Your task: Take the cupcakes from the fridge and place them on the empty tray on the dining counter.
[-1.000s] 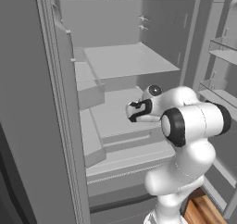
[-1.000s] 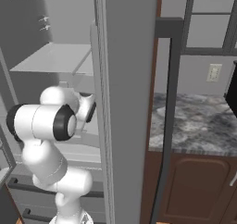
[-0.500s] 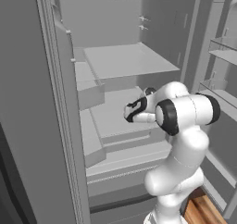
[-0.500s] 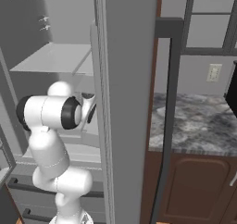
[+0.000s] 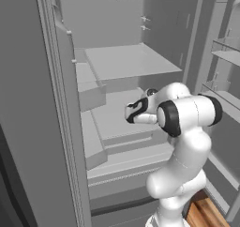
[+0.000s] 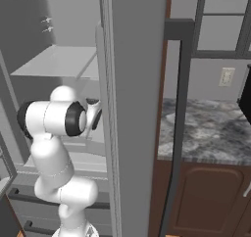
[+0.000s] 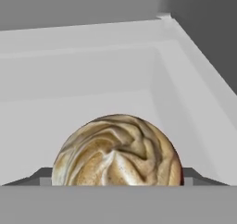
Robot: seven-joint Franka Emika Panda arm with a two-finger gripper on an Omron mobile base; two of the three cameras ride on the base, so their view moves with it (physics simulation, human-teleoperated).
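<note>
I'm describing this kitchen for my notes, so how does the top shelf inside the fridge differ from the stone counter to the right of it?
The top shelf is plain pale grey; the stone counter is marbled grey with darker veins. The top shelf sits inside the fridge, higher up; the stone counter lies lower, outside it, over brown cabinet doors. Both are flat, level surfaces.
</note>
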